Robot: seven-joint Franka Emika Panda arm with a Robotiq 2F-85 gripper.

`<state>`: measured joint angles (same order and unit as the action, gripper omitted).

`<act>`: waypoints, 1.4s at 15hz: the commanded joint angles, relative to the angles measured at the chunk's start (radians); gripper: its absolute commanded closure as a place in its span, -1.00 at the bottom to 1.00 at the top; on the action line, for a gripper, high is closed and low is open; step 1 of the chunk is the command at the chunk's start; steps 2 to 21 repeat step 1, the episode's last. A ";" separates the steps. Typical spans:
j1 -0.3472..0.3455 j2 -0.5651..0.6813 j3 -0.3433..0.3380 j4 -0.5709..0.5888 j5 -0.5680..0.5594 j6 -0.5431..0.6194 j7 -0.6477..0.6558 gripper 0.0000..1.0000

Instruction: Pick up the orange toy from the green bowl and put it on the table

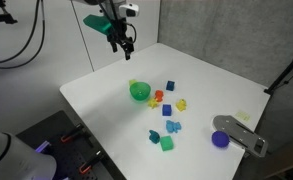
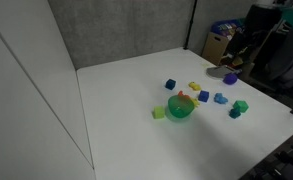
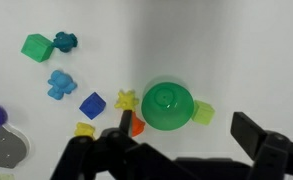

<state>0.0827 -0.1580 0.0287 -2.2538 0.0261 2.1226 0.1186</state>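
The green bowl (image 1: 139, 91) stands on the white table (image 1: 216, 80); it also shows in the other exterior view (image 2: 181, 108) and in the wrist view (image 3: 167, 105). The orange toy (image 3: 137, 127) lies on the table right beside the bowl's rim, partly hidden behind one finger. It shows in both exterior views (image 1: 157, 97) (image 2: 180, 97). The bowl looks empty from above. My gripper (image 1: 123, 44) hangs open and empty well above the table, off to one side of the bowl; in the wrist view (image 3: 186, 135) its fingers straddle the bowl's near side.
A yellow-green cube (image 3: 203, 113) touches the bowl's other side. A yellow star (image 3: 126, 99), blue cube (image 3: 93, 105), yellow piece (image 3: 84, 129), light blue toy (image 3: 60, 84), green cube (image 3: 34, 47) and teal toy (image 3: 65, 40) lie scattered. A purple round thing (image 1: 220, 139) sits by a grey tool (image 1: 242, 135).
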 commanded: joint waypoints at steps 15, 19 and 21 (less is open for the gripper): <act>-0.013 0.000 0.012 0.001 0.002 -0.004 -0.003 -1.00; -0.013 0.000 0.012 0.001 0.002 -0.004 -0.003 -1.00; -0.013 0.000 0.012 0.001 0.002 -0.004 -0.003 -1.00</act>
